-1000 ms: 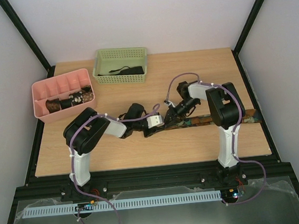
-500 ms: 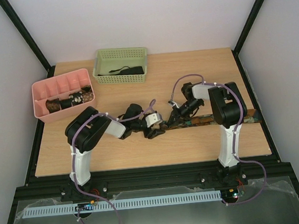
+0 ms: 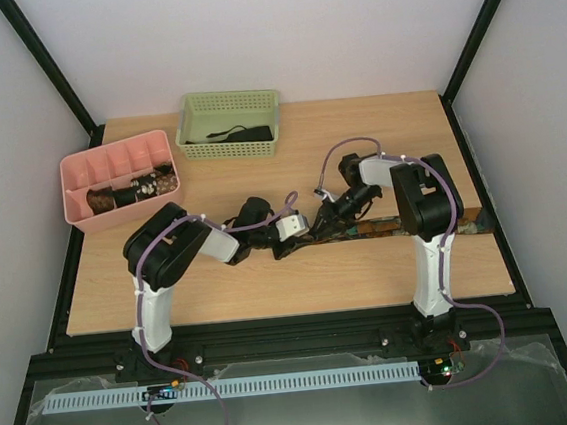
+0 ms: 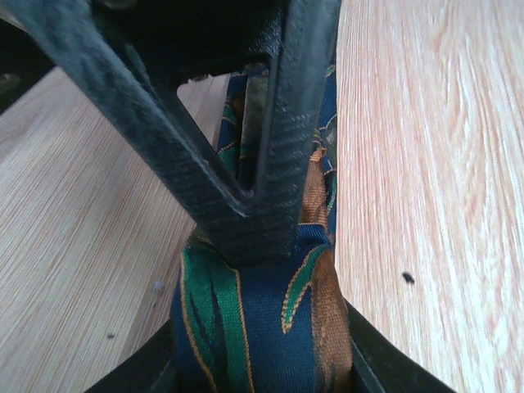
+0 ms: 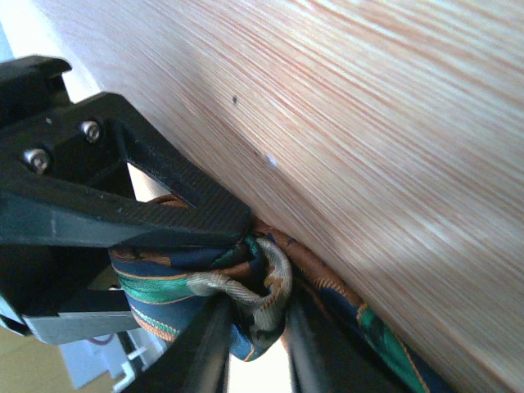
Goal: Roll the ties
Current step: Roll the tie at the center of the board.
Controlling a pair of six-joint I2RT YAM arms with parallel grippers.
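A blue tie with green and orange figures (image 3: 415,225) lies flat along the table's right half. Its left end is wound into a small coil (image 4: 262,327) between the two grippers. My left gripper (image 3: 304,233) (image 4: 262,372) is shut on that coil, and the fabric fills the space between its fingers. My right gripper (image 3: 326,218) (image 5: 258,344) meets it from the right with its jaws slightly parted, and a fold of the coil's end (image 5: 270,286) sits loosely between its fingers (image 5: 196,352). One right finger (image 4: 270,164) lies across the coil in the left wrist view.
A pink divided tray (image 3: 117,148) at the back left holds dark rolled ties (image 3: 131,192). A green basket (image 3: 227,97) behind the centre holds a dark tie (image 3: 241,134). Black frame posts stand at the table's back corners.
The left gripper opened wide and closed again on the coil. The right gripper's jaws went from a tight pinch to slightly parted, after it shifted a little right and back.
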